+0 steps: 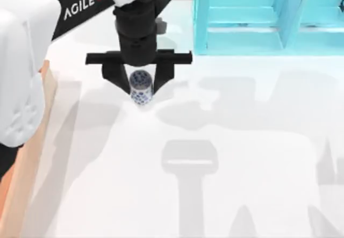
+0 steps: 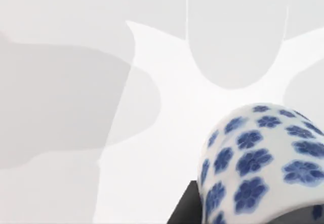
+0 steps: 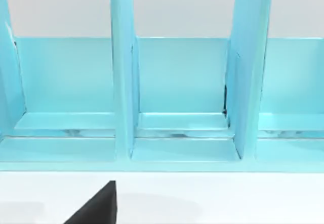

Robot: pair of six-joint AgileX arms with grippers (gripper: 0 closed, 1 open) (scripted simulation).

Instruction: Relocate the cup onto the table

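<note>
I have the cup (image 1: 141,87) between the fingers of my left gripper (image 1: 141,85), which sits at about 11 o'clock from the middle of the table (image 1: 242,141). The jaws stand closed in against the cup's sides, one finger at its 9 o'clock and the other at its 3 o'clock, so the grip runs across the cup, and its long axis looks upright, mouth facing up. In the left wrist view the cup's (image 2: 263,163) blue-flowered wall sits close against a dark finger, with bare white surface beyond it. Whether the base already touches the table I cannot tell; its shadow lies just beside it, so I judge it is low. The move I have left, as I read it, is straight down and then a release.

The orange wooden tray (image 1: 32,157) lies at 9 o'clock, the turquoise shelf unit (image 1: 242,34) at 2 o'clock, both apart from the cup. Nothing stands under it. My right arm's wrist view faces the shelf unit's (image 3: 177,82) compartments, well away
</note>
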